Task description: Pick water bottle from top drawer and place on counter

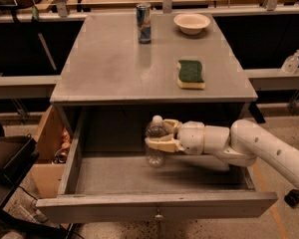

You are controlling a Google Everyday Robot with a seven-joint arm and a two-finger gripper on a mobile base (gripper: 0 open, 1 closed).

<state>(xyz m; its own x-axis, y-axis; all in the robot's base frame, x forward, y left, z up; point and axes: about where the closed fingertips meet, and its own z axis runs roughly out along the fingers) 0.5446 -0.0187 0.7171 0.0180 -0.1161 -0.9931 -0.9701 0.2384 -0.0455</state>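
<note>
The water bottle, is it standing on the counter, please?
No, the water bottle is inside the open top drawer, clasped by the pincer, not on the counter.

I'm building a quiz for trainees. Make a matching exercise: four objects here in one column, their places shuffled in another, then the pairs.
1 water bottle
2 drink can
3 sponge
4 bowl

A counter, far right
B top drawer, held in the gripper
C counter, far edge, left of bowl
D counter, right side, nearer the drawer

Pairs: 1-B; 2-C; 3-D; 4-A
</note>
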